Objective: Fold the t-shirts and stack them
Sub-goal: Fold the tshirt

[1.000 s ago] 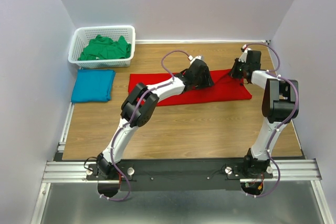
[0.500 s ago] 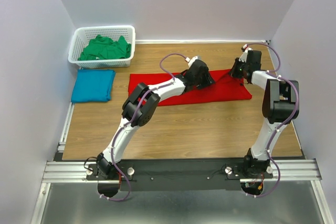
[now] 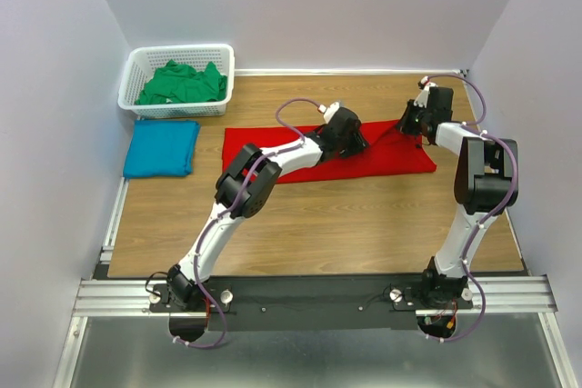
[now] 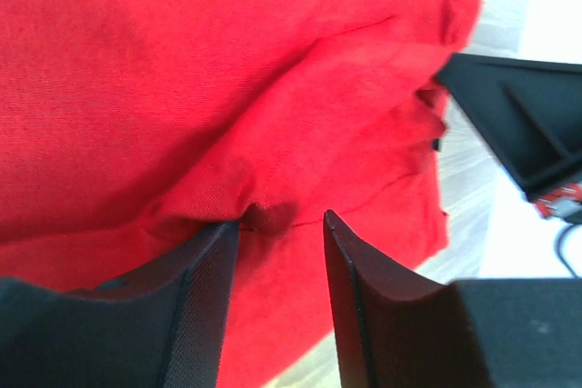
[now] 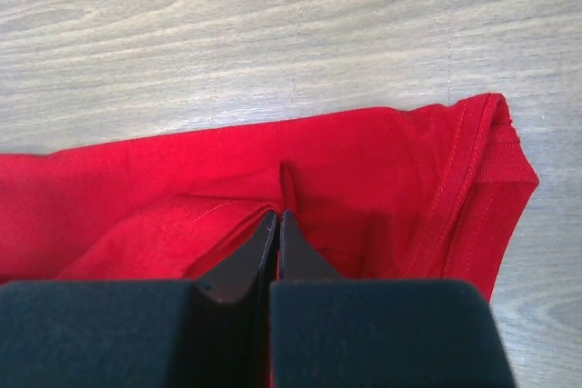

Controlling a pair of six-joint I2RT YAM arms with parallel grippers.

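The red t-shirt lies as a long band across the middle of the table. My left gripper is low over its middle, open, with its fingers either side of a raised fold of red cloth; the gripper's tips touch the cloth. My right gripper is shut on a small pinch of the red t-shirt near its right hemmed end; its tips are pressed together. The teal blue t-shirt lies folded at the left. The green t-shirt is crumpled in the basket.
The white lattice basket stands at the back left corner, next to the left wall. The right gripper's black body shows close beside the left gripper. Bare wooden table lies in front of the red t-shirt.
The left gripper has sunk slightly and turned a little over the red t-shirt. The right arm has not moved.
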